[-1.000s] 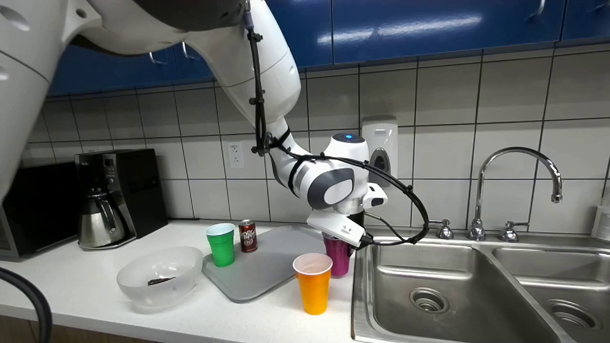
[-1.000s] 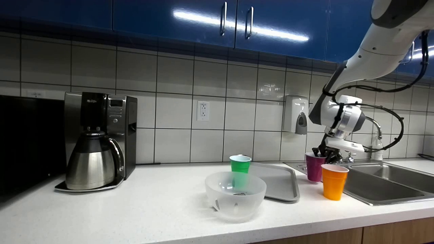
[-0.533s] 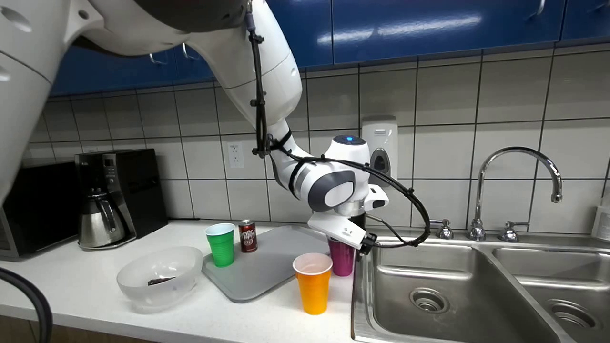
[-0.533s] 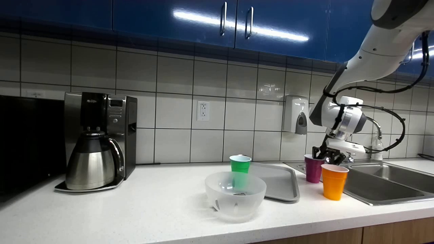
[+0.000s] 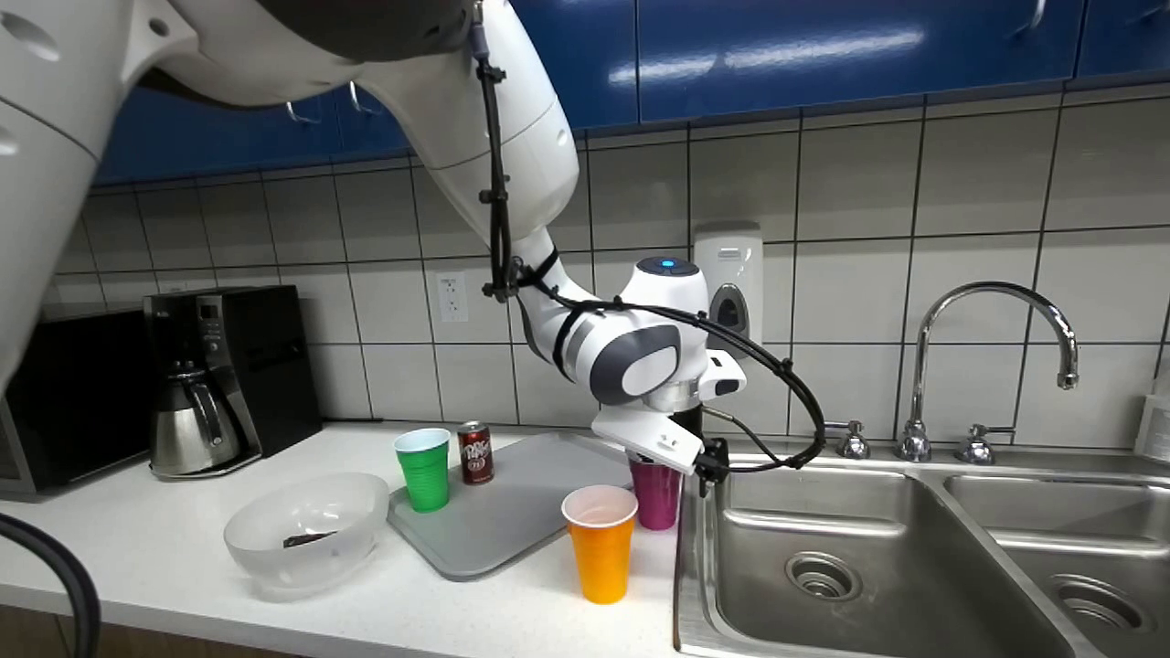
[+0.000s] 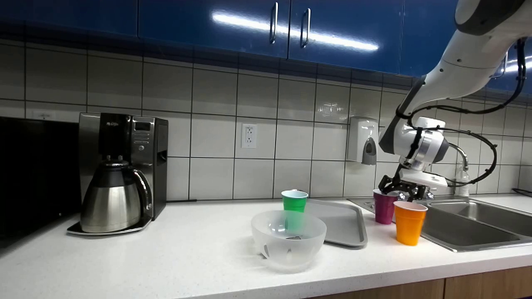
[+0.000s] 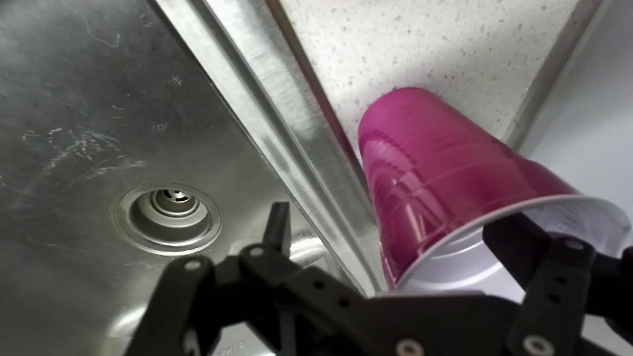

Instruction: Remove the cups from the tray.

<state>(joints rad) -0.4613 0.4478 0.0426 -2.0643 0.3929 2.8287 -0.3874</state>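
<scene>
The gripper (image 7: 393,235) holds its fingers spread far wider than a second ago. At the right of the frame in an exterior view, the magenta cup (image 6: 384,208) sits slightly lower and farther left than before.

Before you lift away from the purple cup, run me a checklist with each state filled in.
1. Gripper open: ok, jaws stand apart.
2. Purple cup clear of the gripper: not ok, one finger shows within its mouth in the wrist view.
3. That finger free of contact: cannot tell.
4. Purple cup upright on the counter: ok, beside the sink.
5. Orange cup off the tray: ok, it stands on the counter.
6. Green cup off the tray: not ok, it stands on it.
</scene>
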